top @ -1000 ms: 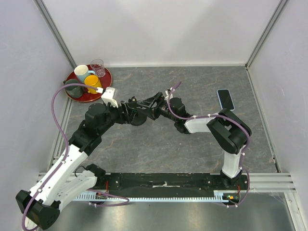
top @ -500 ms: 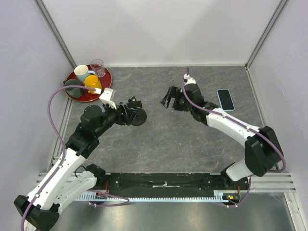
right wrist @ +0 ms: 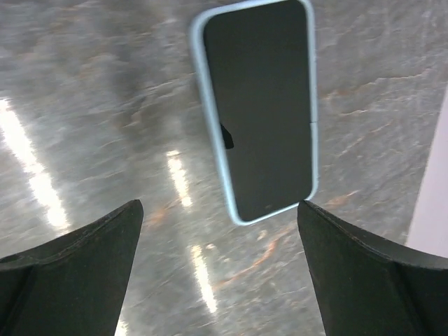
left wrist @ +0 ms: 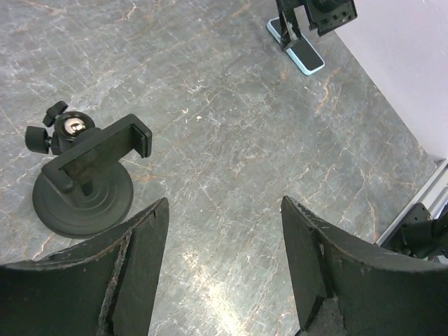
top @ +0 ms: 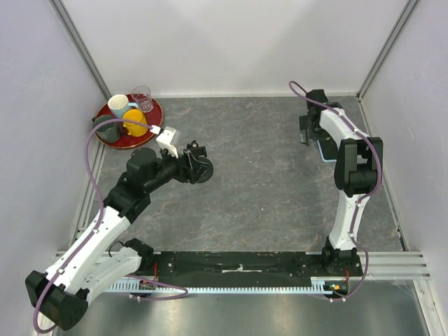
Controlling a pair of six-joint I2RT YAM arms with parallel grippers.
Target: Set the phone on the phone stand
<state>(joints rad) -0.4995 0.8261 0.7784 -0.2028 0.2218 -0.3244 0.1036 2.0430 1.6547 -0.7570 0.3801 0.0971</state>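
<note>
Near the far right corner of the table (top: pixel 266 203), the phone (right wrist: pixel 259 112) lies flat, screen up. The right claw (right wrist: pixel 219 206) hangs over it, fingers spread wide and holding nothing. Well apart from the phone, left of the table's middle, the phone stand (left wrist: pixel 87 189) sits upright on its disc base. The left claw (left wrist: pixel 224 203) hovers just beside it, partly open and empty.

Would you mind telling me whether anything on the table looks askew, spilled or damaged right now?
Nothing stands out. The slim black-screened phone with the light blue edge lies flat, screen up, and the small black stand with a round disc base sits upright. The cups on the round red tray stand upright, nothing spilled.
</note>
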